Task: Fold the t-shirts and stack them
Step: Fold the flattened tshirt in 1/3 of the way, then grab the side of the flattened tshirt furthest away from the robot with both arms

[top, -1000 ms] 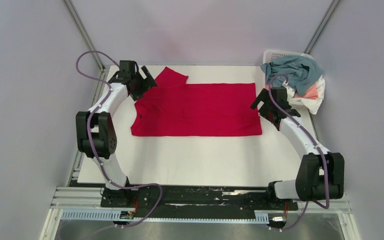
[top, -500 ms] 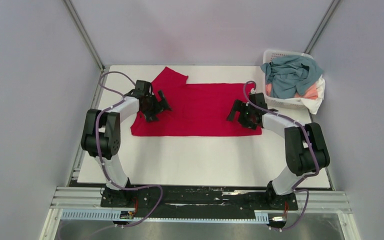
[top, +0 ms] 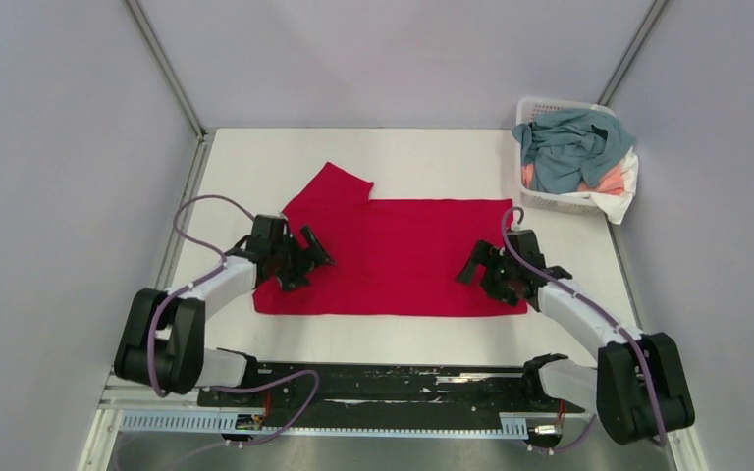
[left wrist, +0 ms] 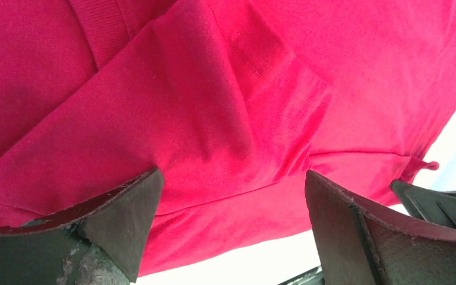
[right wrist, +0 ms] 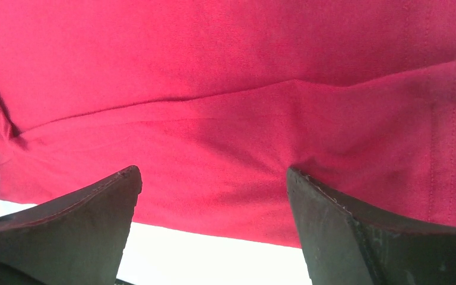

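While the red t-shirt (top: pixel 393 257) lies spread flat across the middle of the white surface (top: pixel 422 162), both arms reach low over it from the near edge, one at each end. The shirt stretches from left to right, and one short sleeve (top: pixel 332 186) sticks out at its far left corner. The left tool (top: pixel 301 263) sits over the shirt's left end, near the front hem. In its wrist view, its two dark fingers (left wrist: pixel 116 222) stand wide apart, with rumpled red cloth and a strip of ribbed collar (left wrist: pixel 102 29) between and beyond them, and nothing pinched. The right tool (top: pixel 479 271) sits over the shirt's right end. Its fingers (right wrist: pixel 356 228) are spread apart too, their tips against gently creased red cloth just above the near edge. At the far right corner stands a white lattice basket (top: pixel 548 202), close beside the red shirt. It holds a heap of crumpled clothes: a teal-grey t-shirt (top: pixel 571 147) on top, with salmon-pink cloth (top: pixel 610 183) and white cloth (top: pixel 627 203) spilling over the basket's right side.
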Robot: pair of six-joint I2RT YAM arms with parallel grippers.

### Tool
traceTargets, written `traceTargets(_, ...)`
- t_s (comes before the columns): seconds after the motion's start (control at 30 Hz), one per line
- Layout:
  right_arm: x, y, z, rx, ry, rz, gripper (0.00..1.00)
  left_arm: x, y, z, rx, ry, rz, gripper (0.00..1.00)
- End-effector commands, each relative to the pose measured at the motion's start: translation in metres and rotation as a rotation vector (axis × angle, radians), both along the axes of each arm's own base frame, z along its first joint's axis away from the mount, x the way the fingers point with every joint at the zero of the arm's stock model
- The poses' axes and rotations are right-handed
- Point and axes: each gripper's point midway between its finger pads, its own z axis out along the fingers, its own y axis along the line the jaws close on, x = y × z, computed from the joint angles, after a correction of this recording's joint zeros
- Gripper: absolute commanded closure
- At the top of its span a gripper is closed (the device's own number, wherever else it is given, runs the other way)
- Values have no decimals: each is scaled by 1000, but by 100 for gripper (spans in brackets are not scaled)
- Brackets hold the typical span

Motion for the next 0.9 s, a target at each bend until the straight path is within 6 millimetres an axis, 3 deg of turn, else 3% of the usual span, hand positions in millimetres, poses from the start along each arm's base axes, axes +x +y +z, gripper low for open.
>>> traceTargets(0.0,-78,-19,-26,-62,226,-59,0,-87,14,-38,79,194,56,0)
traceTargets(0.03,-86,-19,-26,-57,235,-66,0,-103,18,-46,86,226,75,0)
traceTargets(0.13,-99,-9,-20,6,226,-76,0,-114,19,-40,57,185,101,0)
traceTargets(0.27,-107,-16,-16,-17,229,-121,0,-128,25,-36,54,163,130,0)
traceTargets(0.4,-94,-14,3,7,141,-128,0,-127,27,-17,54,96,114,0)
traceTargets(0.47,-75,-16,28,-4,34,-122,0,-107,26,17,57,-3,106,0)
traceTargets(0.5,-62,-16,49,-6,-41,-115,0,-101,27,27,62,-32,107,0)
traceTargets(0.53,-53,-16,65,-10,-101,-105,0,-87,28,49,74,-99,106,0)
traceTargets(0.57,-43,-22,79,-39,-163,-115,0,-80,28,58,84,-123,103,0)
traceTargets(0.6,-35,-25,91,-52,-210,-123,0,-64,28,84,95,-194,108,0)
traceTargets(0.63,-28,-28,101,-66,-250,-143,0,-55,28,89,112,-196,112,0)
traceTargets(0.67,-22,-33,107,-79,-275,-169,0,-35,36,115,154,-270,154,0)
traceTargets(0.7,-17,-36,110,-88,-295,-193,0,-22,39,113,196,-253,165,0)
traceTargets(0.73,-12,-38,111,-100,-310,-205,0,-2,42,139,220,-307,182,0)
traceTargets(0.77,-7,-40,111,-112,-323,-211,0,13,46,131,266,-267,166,0)
traceTargets(0.8,-2,-40,112,-130,-339,-200,0,37,43,162,244,-320,161,0)
traceTargets(0.83,3,-41,110,-153,-344,-187,0,56,42,144,290,-266,119,0)
traceTargets(0.87,7,-42,108,-176,-340,-181,0,87,43,152,311,-269,119,0)
